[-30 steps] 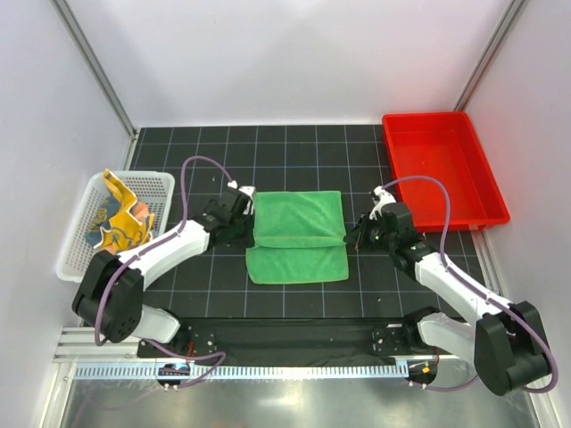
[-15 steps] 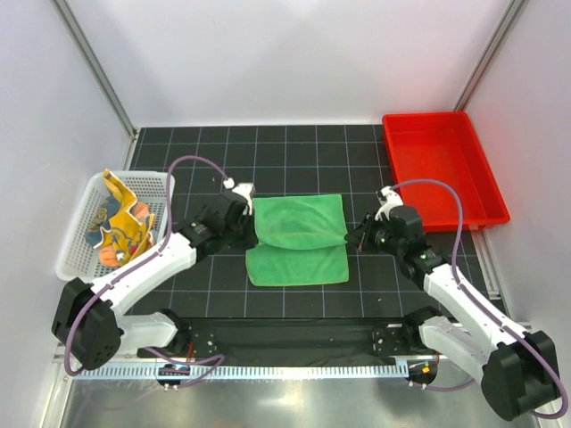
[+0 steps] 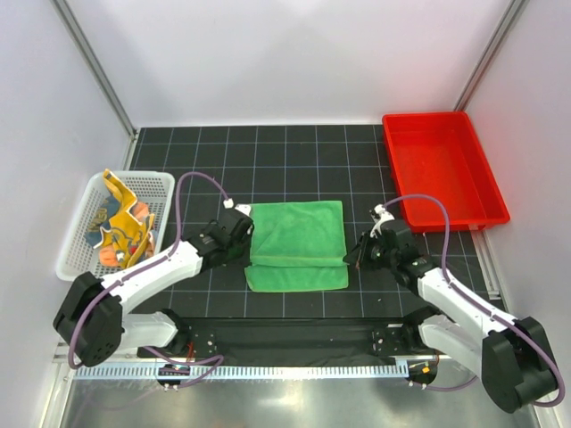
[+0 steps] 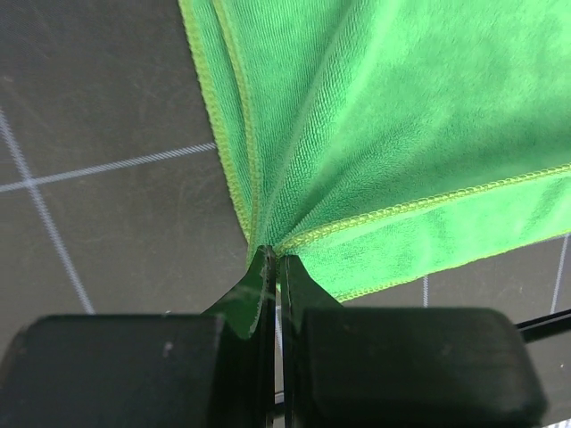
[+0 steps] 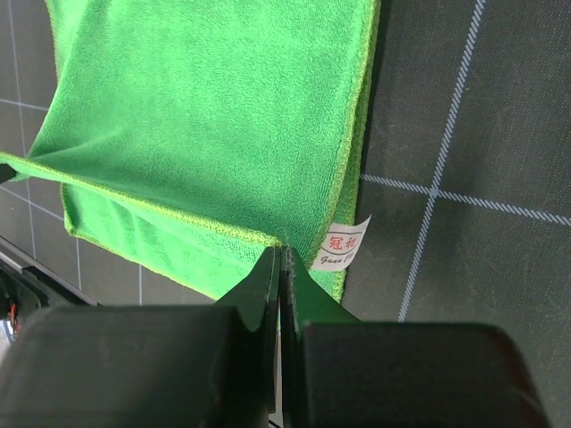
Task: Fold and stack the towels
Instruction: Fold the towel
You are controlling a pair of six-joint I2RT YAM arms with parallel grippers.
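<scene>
Moved since the earlier frame: both arms drawn nearer their bases, carrying the upper layer of the green towel [image 3: 297, 234] over the lower one, so only a narrow near strip stays uncovered. Left gripper [image 3: 247, 252] clenched on the fold's left corner, right gripper [image 3: 351, 260] clenched on its right corner beside the white label [image 5: 337, 248]. Towel at mid-mat; yellow-orange towel [image 3: 125, 227] heaped in the white basket [image 3: 76, 236] at left.

Left hand [image 3: 248, 236] and right hand [image 3: 355, 253] both pinched closed, low.
</scene>
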